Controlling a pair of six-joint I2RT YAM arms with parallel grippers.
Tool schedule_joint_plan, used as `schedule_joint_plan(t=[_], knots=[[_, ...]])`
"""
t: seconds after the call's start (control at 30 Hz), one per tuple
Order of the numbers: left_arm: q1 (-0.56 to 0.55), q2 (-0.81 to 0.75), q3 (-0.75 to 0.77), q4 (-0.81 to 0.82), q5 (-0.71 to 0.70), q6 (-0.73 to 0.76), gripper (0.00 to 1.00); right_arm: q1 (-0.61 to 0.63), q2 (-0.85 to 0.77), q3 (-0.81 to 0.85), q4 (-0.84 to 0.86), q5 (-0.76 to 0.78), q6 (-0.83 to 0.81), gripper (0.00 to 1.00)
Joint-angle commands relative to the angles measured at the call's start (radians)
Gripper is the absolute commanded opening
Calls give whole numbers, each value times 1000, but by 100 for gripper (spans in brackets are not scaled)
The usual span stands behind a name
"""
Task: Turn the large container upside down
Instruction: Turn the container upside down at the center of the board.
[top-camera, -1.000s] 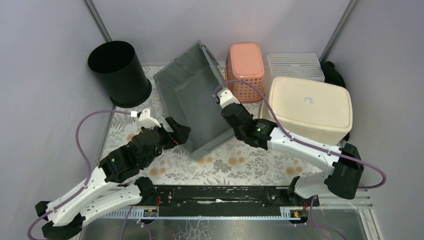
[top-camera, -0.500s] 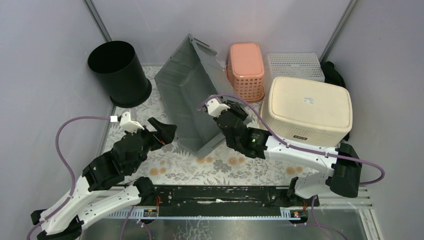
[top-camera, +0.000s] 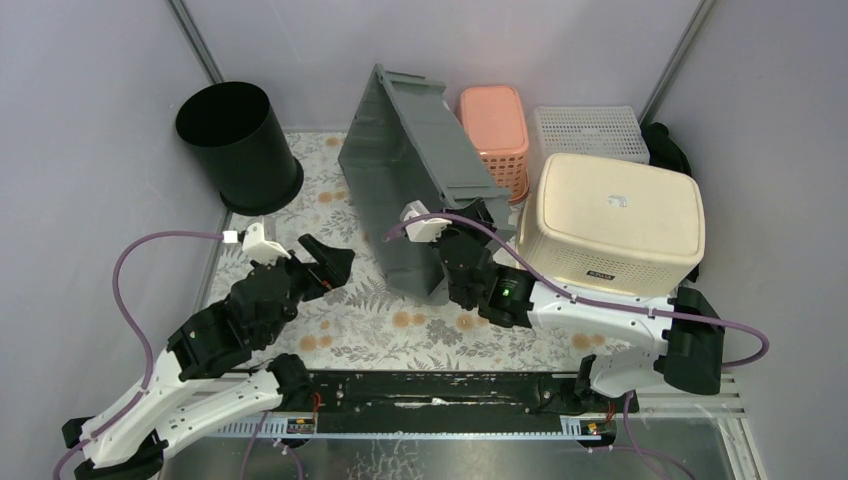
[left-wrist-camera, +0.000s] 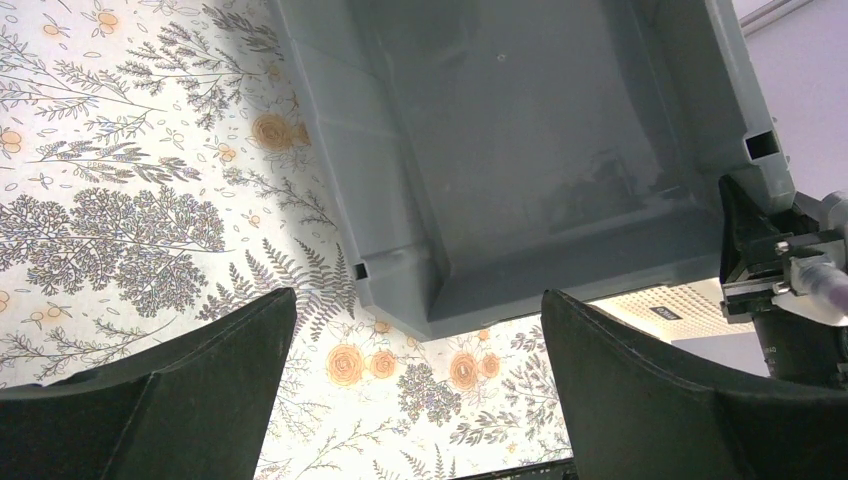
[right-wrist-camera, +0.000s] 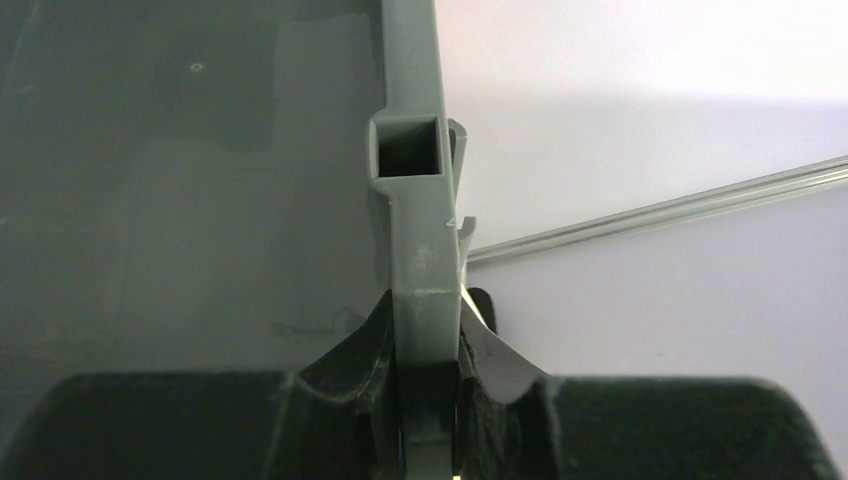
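The overhead camera hangs high behind the arm bases, seen at the bottom of its frame, and looks down on the whole flowered tabletop from well back. The left wrist camera peers out between the spread fingers of the left hand, low and close, facing the open inside of the grey bin. The right wrist camera looks along the right hand, right up against the bin's rim, with pale wall beyond. All three share that bin; the left wrist view also catches the right hand at its right edge.
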Motion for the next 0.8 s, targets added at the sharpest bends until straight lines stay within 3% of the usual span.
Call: schedule_joint_plan(t=[0.0, 0.2, 0.33, 0.57, 0.67, 0.77], knots=[[-5, -12, 18, -6, -37, -8, 100, 36, -33, 31, 258, 96, -149, 0], [-6, -12, 20, -8, -36, -6, 100, 81, -5, 30, 314, 98, -251, 0], [-5, -22, 20, -17, -41, -9, 100, 111, 33, 16, 392, 109, -327, 6], [-5, -36, 18, -29, -47, -15, 100, 156, 106, -14, 601, 143, -499, 36], [-6, -38, 19, -29, -46, -13, 100, 171, 112, -5, 584, 144, -480, 50], [-6, -36, 18, -29, -45, -13, 100, 188, 98, 32, 449, 135, -371, 63]])
